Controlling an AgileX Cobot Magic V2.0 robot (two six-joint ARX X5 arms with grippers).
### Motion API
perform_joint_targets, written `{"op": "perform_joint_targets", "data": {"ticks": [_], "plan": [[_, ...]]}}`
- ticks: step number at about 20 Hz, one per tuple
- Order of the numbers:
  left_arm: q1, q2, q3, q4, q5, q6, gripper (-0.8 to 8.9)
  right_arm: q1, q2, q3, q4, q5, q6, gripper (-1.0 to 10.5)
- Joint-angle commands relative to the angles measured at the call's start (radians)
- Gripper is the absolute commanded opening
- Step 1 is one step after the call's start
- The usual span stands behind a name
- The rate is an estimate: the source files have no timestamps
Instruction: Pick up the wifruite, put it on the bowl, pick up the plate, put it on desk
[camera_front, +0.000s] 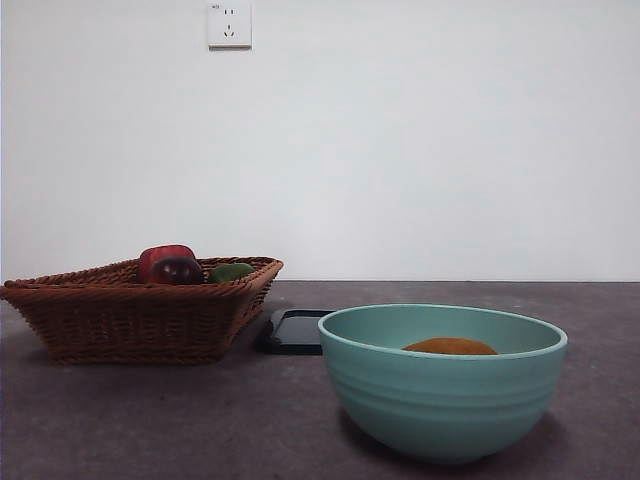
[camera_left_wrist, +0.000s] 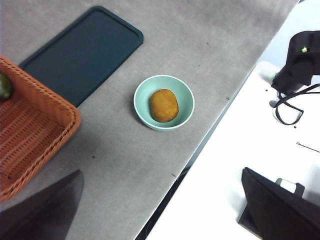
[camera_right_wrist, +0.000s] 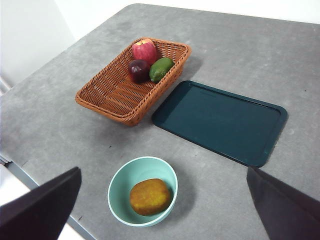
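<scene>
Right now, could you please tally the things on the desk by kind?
Fruit: 4, namely wifruite, red apple, dark purple fruit, green fruit
Bowl: 1
Wicker basket: 1
Dark tray: 1
Total: 7

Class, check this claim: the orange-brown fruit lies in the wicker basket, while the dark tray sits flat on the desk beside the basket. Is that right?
Not quite. The fruit lies in the teal bowl, not in the basket; the right wrist view shows this plainly. The basket holds a red, a dark purple and a green fruit instead. The rest stands: the tray sits flat on the desk beside the basket.
</scene>
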Motion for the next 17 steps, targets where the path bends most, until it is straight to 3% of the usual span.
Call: {"op": "perform_joint_targets", "data": {"ticks": [1,4,7,13,17], "plan": [[-0.009,-0.095,-0.045,0.03,-0.029,-0.021,5.0,0.003,0.002,0.019,0.006,0.006,0.018,6.3],[-0.009,-0.252,-0.142,0.082,-0.112,-0.102,5.0,0.003,0.002,0.019,-0.007,0.006,0.033,6.3],[-0.009,-0.385,-0.255,0.128,-0.114,-0.145,5.0,0.003,0.002,0.019,-0.02,0.006,0.033,6.3],[-0.009,-0.526,-0.466,0.165,-0.114,-0.18,5.0,0.003,0.002,0.019,-0.02,0.006,0.034,6.3],[-0.009,-0.535,-0.49,0.178,-0.115,-0.159,5.0,0.003,0.002,0.019,-0.031,0.006,0.037,6.3]]}}
